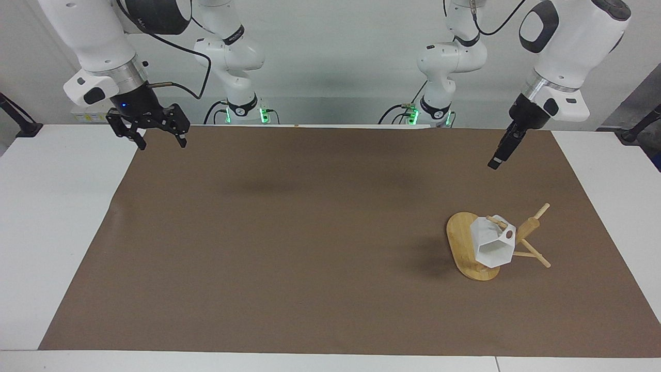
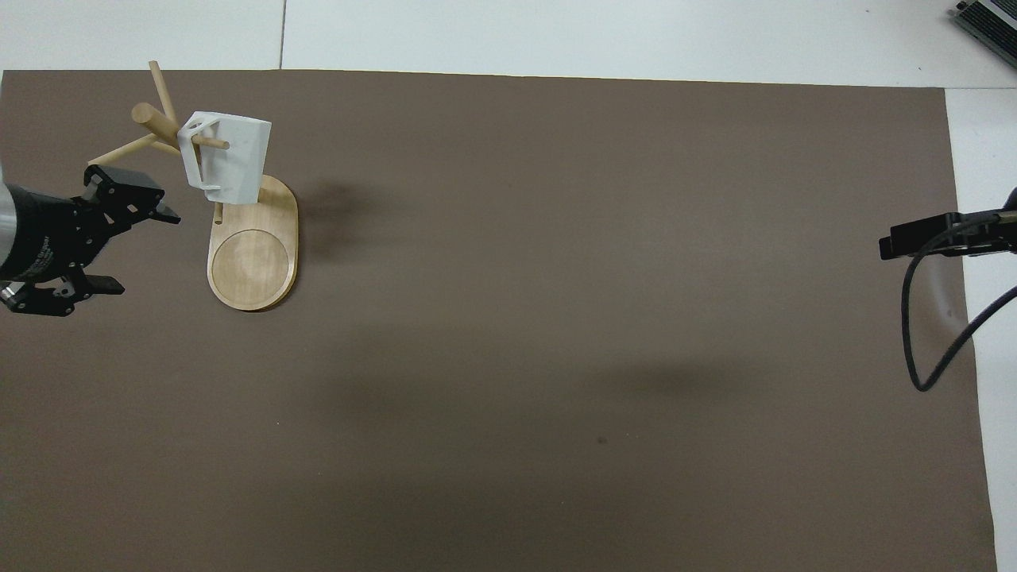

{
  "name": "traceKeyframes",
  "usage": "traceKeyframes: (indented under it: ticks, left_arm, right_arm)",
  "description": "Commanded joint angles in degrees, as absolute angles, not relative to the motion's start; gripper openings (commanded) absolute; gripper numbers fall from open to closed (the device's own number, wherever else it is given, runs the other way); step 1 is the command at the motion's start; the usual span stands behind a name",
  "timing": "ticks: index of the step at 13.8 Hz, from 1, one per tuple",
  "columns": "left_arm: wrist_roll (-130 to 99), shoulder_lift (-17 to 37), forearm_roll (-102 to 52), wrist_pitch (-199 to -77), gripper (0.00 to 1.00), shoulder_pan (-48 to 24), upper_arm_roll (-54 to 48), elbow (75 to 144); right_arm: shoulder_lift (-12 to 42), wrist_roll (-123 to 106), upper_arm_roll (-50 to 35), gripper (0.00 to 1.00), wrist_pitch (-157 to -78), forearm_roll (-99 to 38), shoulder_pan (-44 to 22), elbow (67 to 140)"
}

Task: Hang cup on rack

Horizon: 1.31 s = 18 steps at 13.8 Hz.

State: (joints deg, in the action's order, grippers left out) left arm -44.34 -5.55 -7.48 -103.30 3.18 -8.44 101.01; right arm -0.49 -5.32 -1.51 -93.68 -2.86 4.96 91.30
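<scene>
The white faceted cup [image 1: 490,247] hangs by its handle on a peg of the bamboo rack [image 1: 459,243], at the left arm's end of the mat. In the overhead view the cup [image 2: 232,159] hangs above the rack's oval base [image 2: 253,266]. My left gripper [image 1: 500,155] is open and empty, raised over the mat beside the rack, apart from it; the overhead view shows its spread fingers [image 2: 143,250]. My right gripper [image 1: 161,143] is open and empty, waiting in the air over the mat's edge at the right arm's end; only its tip [image 2: 902,242] shows from overhead.
A brown mat [image 1: 310,248] covers most of the white table [image 1: 51,217]. A dark device [image 2: 989,22] lies at the table's corner farthest from the robots at the right arm's end.
</scene>
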Motion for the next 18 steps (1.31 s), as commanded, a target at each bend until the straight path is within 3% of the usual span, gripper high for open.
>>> traceKeyframes:
  ticks: [1, 4, 9, 18]
  left_arm:
    - [-29.51, -3.43, -3.96, -100.63, 1.0, 2.72, -7.65, 96.34]
    - [-11.04, -2.99, -3.08, -100.37, 1.0, 2.2, -6.6, 94.58]
    - [0.94, 1.23, 0.61, -90.28, 1.0, -1.05, -4.75, 84.47]
    - [6.86, 0.44, 0.97, -86.23, 1.0, -3.51, -2.55, 84.81]
  right_arm:
    - [-1.85, -6.24, -1.58, 1.0, -95.01, -3.87, 5.45, 92.99]
    - [-1.85, -6.24, -1.58, 1.0, -94.92, -3.87, 5.45, 92.99]
    - [-1.85, -6.15, -1.58, 1.0, -94.92, -3.87, 5.36, 92.99]
    - [-1.93, -6.15, -1.58, 1.0, -94.75, -3.87, 5.36, 92.99]
